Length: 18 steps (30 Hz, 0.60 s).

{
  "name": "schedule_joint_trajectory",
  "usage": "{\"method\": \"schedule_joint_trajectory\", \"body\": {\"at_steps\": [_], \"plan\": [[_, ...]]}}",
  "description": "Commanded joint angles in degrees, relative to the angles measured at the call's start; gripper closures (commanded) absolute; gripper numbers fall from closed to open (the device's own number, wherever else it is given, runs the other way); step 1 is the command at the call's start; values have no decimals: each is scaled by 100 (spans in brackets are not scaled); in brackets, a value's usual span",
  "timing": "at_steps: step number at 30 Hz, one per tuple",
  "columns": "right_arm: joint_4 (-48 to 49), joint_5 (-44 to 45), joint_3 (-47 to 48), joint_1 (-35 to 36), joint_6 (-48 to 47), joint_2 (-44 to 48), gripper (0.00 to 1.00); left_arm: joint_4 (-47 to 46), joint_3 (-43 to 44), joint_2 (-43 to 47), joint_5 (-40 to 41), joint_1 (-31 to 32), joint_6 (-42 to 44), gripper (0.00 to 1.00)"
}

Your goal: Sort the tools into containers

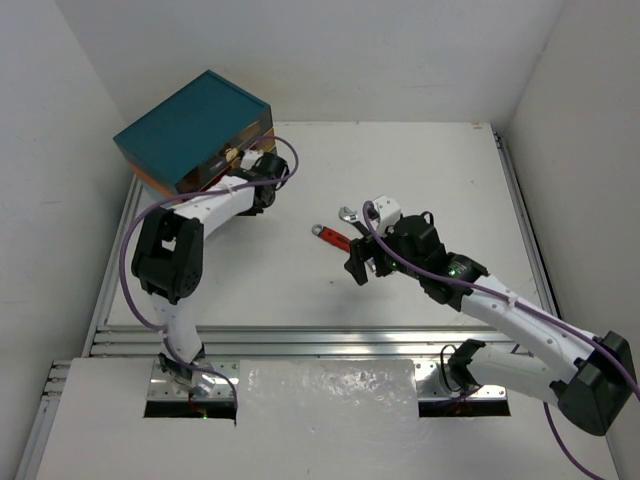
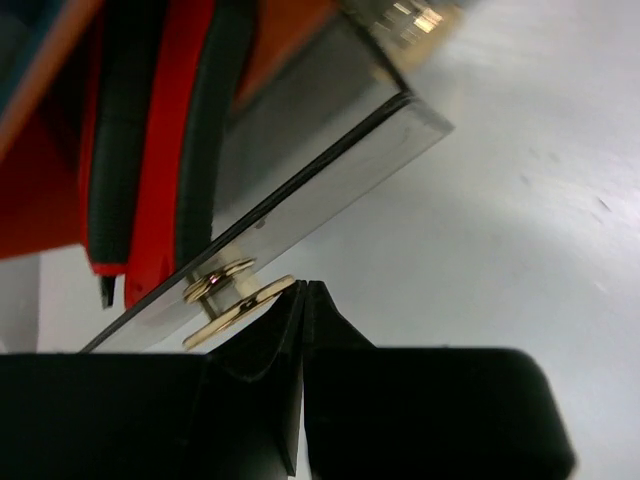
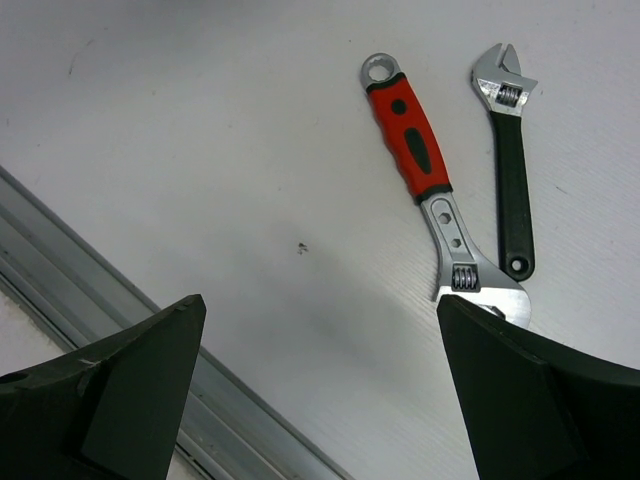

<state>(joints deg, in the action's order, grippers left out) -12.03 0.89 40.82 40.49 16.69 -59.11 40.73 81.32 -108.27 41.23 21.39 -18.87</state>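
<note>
Red wrench (image 3: pixel 412 140) and black wrench (image 3: pixel 512 190) lie mid-worktop near the right gripper (image 3: pixel 320 300), fingers spread; left gripper (image 2: pixel 305 290), fingers together, beside a drawer knob (image 2: pixel 235 310).

We note: red-handled wrench (image 3: pixel 410 140) shiny metal, rubbery-looking grip; black-handled wrench (image 3: pixel 514 190) matt coated; table (image 3: pixel 200 150) matt white, faintly ribbed.

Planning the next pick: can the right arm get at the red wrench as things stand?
Probably yes. The right tool is open and pointed at the red wrench, which lies flat on the table with nothing over it. The black wrench beside it leaves a gap.
</note>
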Motion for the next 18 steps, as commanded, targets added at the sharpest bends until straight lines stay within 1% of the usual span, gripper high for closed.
{"method": "schedule_joint_trajectory", "body": {"at_steps": [1, 4, 9, 13, 18], "plan": [[342, 26, -21, -50, -78, -56, 1, -30, 402, -176, 613, -362, 147, 100], [412, -36, -56, -67, -69, -109, 1, -118, 665, -545, 789, -521, 427, 100], [456, -62, -48, -67, -34, -223, 1, -92, 1052, -879, 912, -680, 604, 100], [535, -465, -56, -67, 45, -232, 1, -144, 1114, -889, 1053, -680, 735, 100], [676, -546, -100, -59, 107, -250, 1, -57, 1228, -977, 1212, -680, 736, 100]]}}
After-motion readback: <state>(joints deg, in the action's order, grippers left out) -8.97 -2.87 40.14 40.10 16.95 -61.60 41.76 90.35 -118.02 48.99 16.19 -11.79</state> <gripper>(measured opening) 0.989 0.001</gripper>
